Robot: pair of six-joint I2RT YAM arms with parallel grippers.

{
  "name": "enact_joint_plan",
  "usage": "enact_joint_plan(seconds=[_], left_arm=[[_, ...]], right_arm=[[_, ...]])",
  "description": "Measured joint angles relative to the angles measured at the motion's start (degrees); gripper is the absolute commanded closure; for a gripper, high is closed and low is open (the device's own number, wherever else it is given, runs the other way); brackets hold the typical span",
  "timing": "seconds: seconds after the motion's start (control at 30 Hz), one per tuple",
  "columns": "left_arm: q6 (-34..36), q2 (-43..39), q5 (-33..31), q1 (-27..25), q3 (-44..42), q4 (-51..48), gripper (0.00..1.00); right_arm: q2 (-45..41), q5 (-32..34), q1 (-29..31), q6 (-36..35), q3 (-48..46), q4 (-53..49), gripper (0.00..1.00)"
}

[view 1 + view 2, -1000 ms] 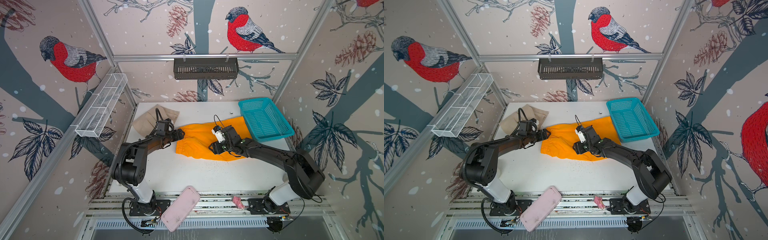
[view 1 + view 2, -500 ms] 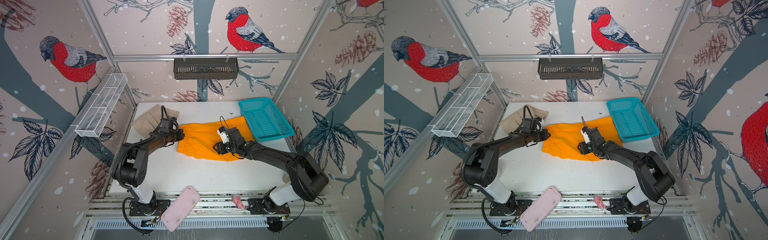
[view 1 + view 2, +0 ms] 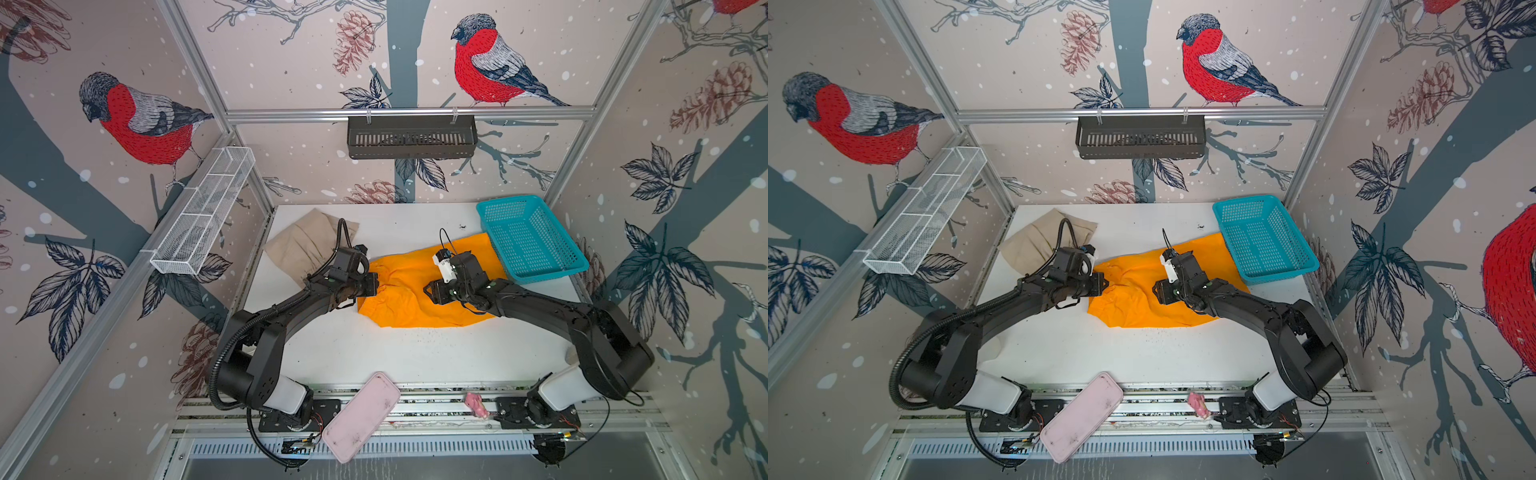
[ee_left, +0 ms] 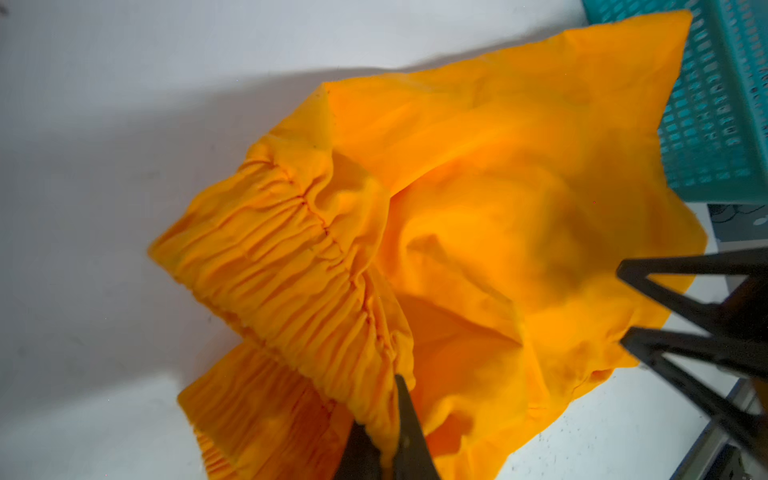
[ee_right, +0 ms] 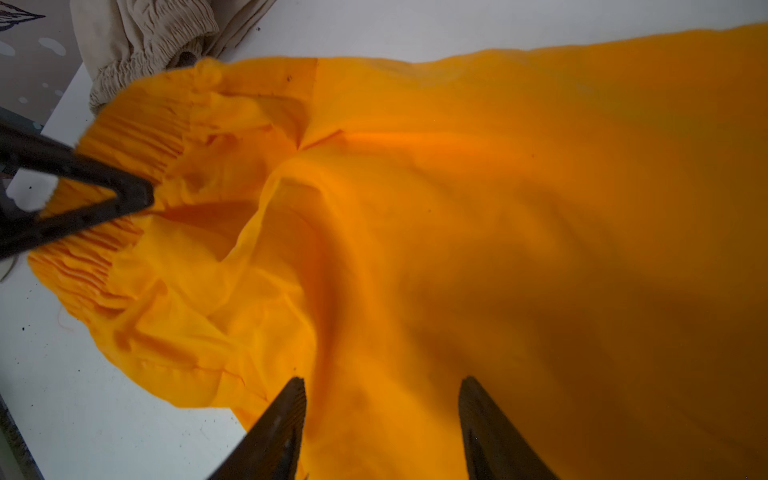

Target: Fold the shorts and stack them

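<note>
Far left corner of the bench (image 3: 374, 353): beige shorts (image 3: 299, 245) lie loosely flattened, untouched, part of them hidden behind the left arm. No tool on them.

Left tool (image 3: 372, 284): clenched on the gathered waistband (image 4: 291, 257) of the orange shorts (image 3: 407, 299). The left wrist view shows both fingers pinching a fold of the elastic edge. That end of the cloth is puckered and slightly raised.

Orange shorts: mid-bench, not yet folded. The long axis runs left to right with a slight slant. The waistband is at the near-left end and the leg hems at the far-right end.

Right tool (image 3: 432, 293): released, jaws spread wide. It sits low over the middle of the orange cloth and points left toward the waistband, holding nothing. Whether the tips touch the fabric I cannot tell.

Far right: a teal basket (image 3: 548, 274), empty. The far corner of the orange shorts lies just beside it, and contact is unclear.

Key relation, as I judge it: the left arm already has the waistband end, and the hems lie away to its right, past the right tool. A fold would carry the waistband rightward along the long axis, or the right tool would first pin the middle.

Writing: no brand, label or text readable on cloth, basket or arms.
</note>
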Motion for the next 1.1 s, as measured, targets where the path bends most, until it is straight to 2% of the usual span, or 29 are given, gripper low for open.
enact_joint_plan(seconds=[0.07,0.1,0.13,0.17,0.4,0.5,0.6,0.63,0.67,0.7,0.73,0.77,0.83,0.97,1.1], left_arm=[[-0.3,-0.6,0.0,-0.1,-2.6,0.9,0.89],[-0.6,-0.9,0.0,-0.2,-3.6,1.2,0.74],[-0.8,-1.2,-0.2,-0.2,-4.3,1.3,0.41],[-1.1,-1.5,-0.8,-0.2,-4.9,1.3,0.02],[-4.7,-8.4,-3.8,0.9,-5.8,-1.3,0.02],[-6.3,-13.2,-6.2,4.7,-6.1,-1.5,0.02],[-9.2,-17.4,-7.3,10.7,-11.2,1.4,0.04],[-10.1,-18.2,-7.0,12.7,-13.5,2.3,0.15],[-11.5,-18.7,-6.3,14.3,-15.8,3.5,0.34],[-12.4,-19.0,-5.6,15.5,-17.3,4.3,0.57],[-13.2,-19.2,-4.6,16.5,-18.9,5.3,0.75],[-13.9,-19.2,-3.9,17.1,-20.0,6.3,0.77],[-15.2,-19.2,-2.6,17.5,-20.9,7.5,0.76],[-16.0,-17.2,0.0,17.8,-21.3,10.6,0.59],[-16.6,-12.2,3.8,17.8,-24.5,15.8,0.61]], right_arm=[[0.9,0.8,0.4,-0.5,1.1,-0.5,0.35],[1.3,1.6,0.6,-0.6,1.6,-0.8,0.34],[1.6,1.6,0.8,-0.6,2.0,-1.1,0.33],[2.0,1.7,1.0,-0.7,2.5,-1.5,0.3],[7.2,5.0,5.2,-3.6,10.8,-5.9,0.23],[10.3,7.1,8.3,-5.0,16.8,-9.1,0.2],[14.1,11.3,12.3,-5.0,23.8,-12.2,0.14],[15.5,12.5,13.8,-5.0,26.2,-13.0,0.14],[17.3,13.9,15.6,-5.0,28.9,-14.1,0.13],[18.9,15.3,16.9,-4.8,31.0,-14.8,0.13],[20.6,16.5,18.3,-4.5,33.1,-15.5,0.11],[22.3,17.7,19.7,-4.1,35.1,-16.6,0.1],[25.2,19.9,22.0,-3.2,38.5,-18.3,0.08],[30.1,23.3,24.8,-1.9,44.5,-21.8,0.08],[33.1,26.1,25.2,-1.5,47.9,-24.1,0.08]])
